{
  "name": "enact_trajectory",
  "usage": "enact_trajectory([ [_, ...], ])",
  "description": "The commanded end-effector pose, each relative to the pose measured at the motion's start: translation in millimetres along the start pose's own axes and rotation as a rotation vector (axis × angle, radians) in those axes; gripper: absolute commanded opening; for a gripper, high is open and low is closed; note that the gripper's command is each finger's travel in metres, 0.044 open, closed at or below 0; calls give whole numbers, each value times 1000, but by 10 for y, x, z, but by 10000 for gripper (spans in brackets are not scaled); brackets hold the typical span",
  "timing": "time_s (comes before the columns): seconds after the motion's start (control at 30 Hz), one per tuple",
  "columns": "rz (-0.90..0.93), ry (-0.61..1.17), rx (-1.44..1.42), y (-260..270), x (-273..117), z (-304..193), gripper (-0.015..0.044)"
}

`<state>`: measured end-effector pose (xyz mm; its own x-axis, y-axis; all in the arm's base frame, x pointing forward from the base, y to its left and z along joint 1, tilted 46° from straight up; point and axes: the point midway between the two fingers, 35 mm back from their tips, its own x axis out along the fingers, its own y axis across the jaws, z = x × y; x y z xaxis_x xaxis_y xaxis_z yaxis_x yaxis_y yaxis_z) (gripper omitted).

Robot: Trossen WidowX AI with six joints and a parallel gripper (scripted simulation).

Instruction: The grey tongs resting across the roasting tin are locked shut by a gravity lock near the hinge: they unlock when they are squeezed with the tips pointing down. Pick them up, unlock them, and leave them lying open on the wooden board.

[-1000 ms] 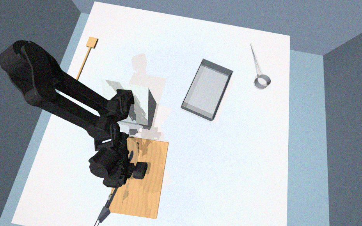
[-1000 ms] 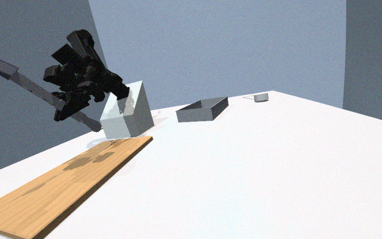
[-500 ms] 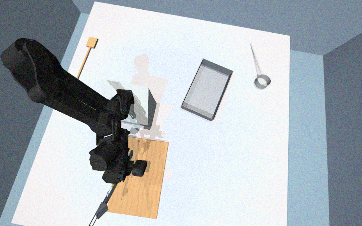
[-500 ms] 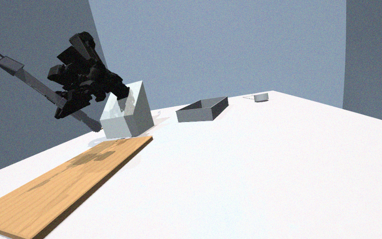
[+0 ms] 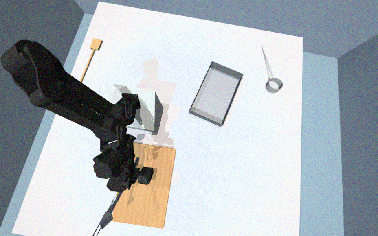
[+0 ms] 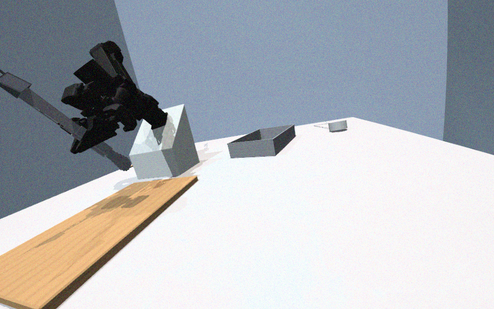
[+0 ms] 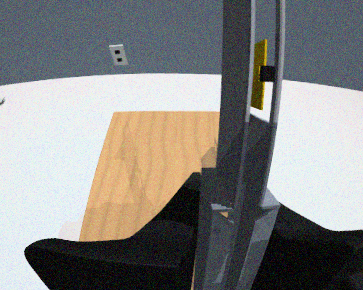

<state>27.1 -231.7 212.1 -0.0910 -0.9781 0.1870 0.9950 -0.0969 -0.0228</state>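
The grey tongs are held in the air in my gripper, which is shut on their arms. In the exterior view they slope: the hinge end with its block and loop is up at the left, and the scalloped tips point obliquely down to the right. The arms look close together; whether the lock is released cannot be told. A yellow piece shows between the arms in the wrist view. The wooden board lies below the gripper. The roasting tin has nothing across it.
A pale block with a sloping top stands just behind the board, close to the arm and the tongs' tips. A wooden spatula lies at the back left. A grey round cup with a long handle is at the far right.
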Motion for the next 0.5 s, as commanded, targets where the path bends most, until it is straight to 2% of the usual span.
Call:
enact_trajectory([
  [0.0,-6,-6,-1,-10,0,16,-150],
  [0.47,-1,18,-5,7,32,25,-150],
])
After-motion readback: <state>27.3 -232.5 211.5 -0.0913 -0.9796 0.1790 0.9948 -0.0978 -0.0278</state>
